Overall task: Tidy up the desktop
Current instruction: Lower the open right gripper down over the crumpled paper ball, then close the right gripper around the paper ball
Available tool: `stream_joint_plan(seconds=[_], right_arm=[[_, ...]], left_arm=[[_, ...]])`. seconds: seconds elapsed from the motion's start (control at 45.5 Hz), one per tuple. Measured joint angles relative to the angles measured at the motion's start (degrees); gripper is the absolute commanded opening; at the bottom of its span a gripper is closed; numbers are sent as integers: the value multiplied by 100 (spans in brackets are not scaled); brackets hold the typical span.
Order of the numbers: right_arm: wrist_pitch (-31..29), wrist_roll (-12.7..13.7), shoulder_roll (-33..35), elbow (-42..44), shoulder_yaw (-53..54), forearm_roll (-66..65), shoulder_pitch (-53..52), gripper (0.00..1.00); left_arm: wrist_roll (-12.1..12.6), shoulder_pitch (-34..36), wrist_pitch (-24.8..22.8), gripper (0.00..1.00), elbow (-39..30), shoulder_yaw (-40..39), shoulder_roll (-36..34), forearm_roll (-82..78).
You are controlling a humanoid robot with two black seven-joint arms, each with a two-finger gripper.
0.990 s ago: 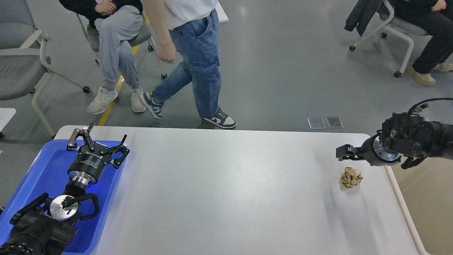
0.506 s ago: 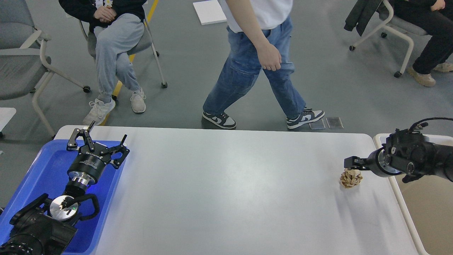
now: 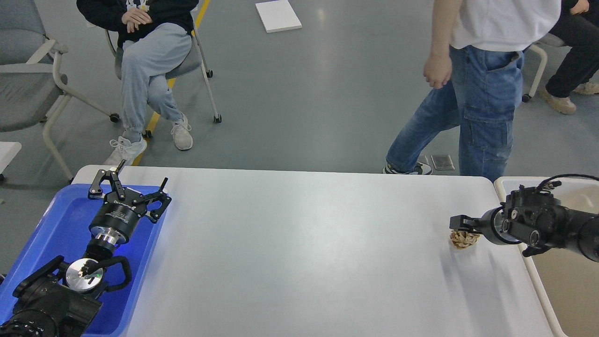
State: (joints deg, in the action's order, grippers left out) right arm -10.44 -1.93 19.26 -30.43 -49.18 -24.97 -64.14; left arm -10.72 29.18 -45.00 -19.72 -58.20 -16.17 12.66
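The white desktop [image 3: 299, 252] fills the middle of the head view. A crumpled brown paper ball [image 3: 463, 239] lies on it near the right edge. My right gripper [image 3: 459, 222] comes in from the right, low over the top of the ball and partly covering it; its fingers are seen dark and end-on, so I cannot tell whether they are open or shut. My left gripper [image 3: 128, 185] is open and empty, its fingers spread above the far end of the blue tray [image 3: 56, 234] at the desktop's left edge.
A beige bin [image 3: 566, 281] stands right of the desktop, under my right arm. A person in jeans [image 3: 472, 107] walks just beyond the far right edge. A seated person [image 3: 145, 70] and chairs are behind the table at the left.
My right gripper has dropped from above and behind the paper ball down onto it. The walking person has crossed from left to right. My left arm has not moved.
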Motion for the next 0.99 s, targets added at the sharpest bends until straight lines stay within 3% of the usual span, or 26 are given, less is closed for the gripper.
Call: stream_joint_plan(seconds=[0.484,0.682,0.99], right_arm=[[193,8,-143,313,268,-7,323,94],[293,8,-193,350,351,-10,434,85],[535,9,-229,376,444,51,571,42]], left_arm=[[0,0,0,100,1,1,0,0],[0,0,0,100,2,1,0,0],[0,0,0,100,2,1,0,0]])
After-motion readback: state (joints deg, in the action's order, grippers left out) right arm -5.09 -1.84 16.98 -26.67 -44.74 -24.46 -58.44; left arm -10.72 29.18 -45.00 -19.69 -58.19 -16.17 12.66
